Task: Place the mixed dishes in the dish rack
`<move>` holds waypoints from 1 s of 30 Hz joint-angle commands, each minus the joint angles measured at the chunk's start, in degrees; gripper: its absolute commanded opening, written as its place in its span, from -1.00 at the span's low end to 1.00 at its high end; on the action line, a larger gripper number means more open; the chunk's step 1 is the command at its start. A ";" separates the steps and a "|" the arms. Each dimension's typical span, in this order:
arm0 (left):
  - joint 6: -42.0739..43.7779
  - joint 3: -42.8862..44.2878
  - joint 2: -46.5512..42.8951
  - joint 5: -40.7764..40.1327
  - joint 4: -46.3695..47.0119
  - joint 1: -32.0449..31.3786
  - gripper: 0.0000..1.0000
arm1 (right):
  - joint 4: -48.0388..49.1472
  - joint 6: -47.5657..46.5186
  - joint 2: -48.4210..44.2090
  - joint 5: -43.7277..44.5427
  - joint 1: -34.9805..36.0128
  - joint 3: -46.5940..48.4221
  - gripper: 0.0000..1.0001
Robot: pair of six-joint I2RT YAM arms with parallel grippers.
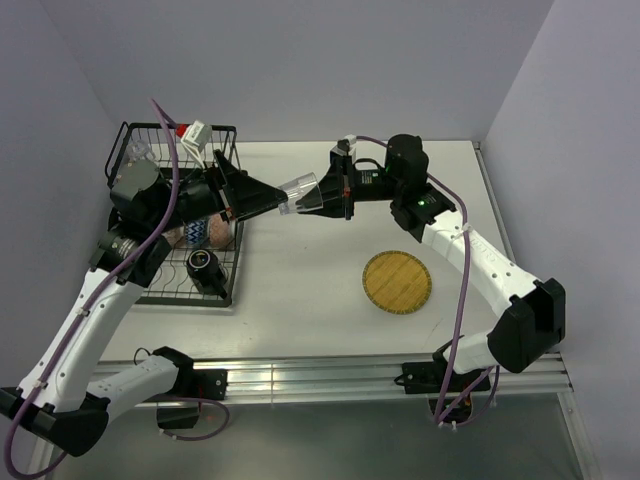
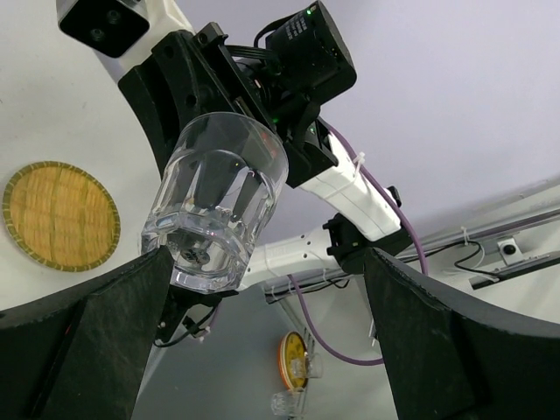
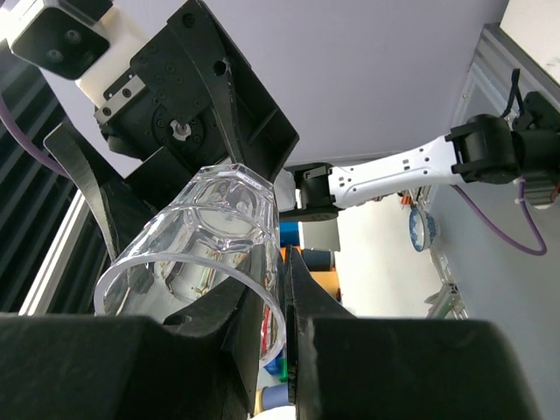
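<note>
Hanging above the bench (image 1: 300, 300) between the two arms is one of the clear glasses (image 1: 300, 192), tipped on its side with its mouth toward the right gripper (image 1: 320, 195) and its thick base toward the left gripper (image 1: 278, 197). The right gripper is nipped together on the glass's thin wall at the rim, one finger inside the mouth and one outside, with only a sliver of gap showing in its own wrist view. The left gripper stands spread as wide as it goes and grips nothing. The base sits just inside its fingers (image 2: 96, 332), close against one of them — whether it touches I can't tell.

It looks like a hand-over, with the dish rack (image 1: 128, 135) behind the left gripper and the yellow plate (image 1: 397, 281) lying flat on the bench below the right one.

The glass should be light and perfectly stiff, but slick and brittle — a pinch on the rim alone lets it swing. I'd judge the better hold for the left gripper is across the faceted lower wall near the heavy base, where flat faces give the pads something to seat on. It should close gently and squarely before the right lets go.
</note>
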 commanded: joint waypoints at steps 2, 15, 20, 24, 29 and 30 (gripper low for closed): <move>4.55 1.44 5.55 -0.18 -6.28 -4.28 0.99 | 6.35 2.68 -3.04 -0.65 6.78 5.82 -1.00; 9.66 6.98 7.40 -8.79 -18.75 -4.28 0.99 | 5.56 4.79 -4.79 0.84 10.56 9.33 -1.00; 11.94 8.30 8.01 -10.12 -22.55 -4.36 0.98 | 5.91 6.28 -5.67 1.11 10.56 10.39 -1.00; 12.73 8.56 8.19 -11.34 -23.95 -4.36 0.99 | 8.20 8.56 -6.03 1.11 10.91 11.26 -1.00; 14.84 9.97 8.98 -13.45 -27.73 -4.28 0.98 | 7.06 8.83 -7.08 1.46 11.26 12.59 -1.00; 15.28 10.32 9.15 -15.20 -28.69 -4.28 0.99 | 7.23 9.09 -7.34 1.55 11.35 12.67 -1.00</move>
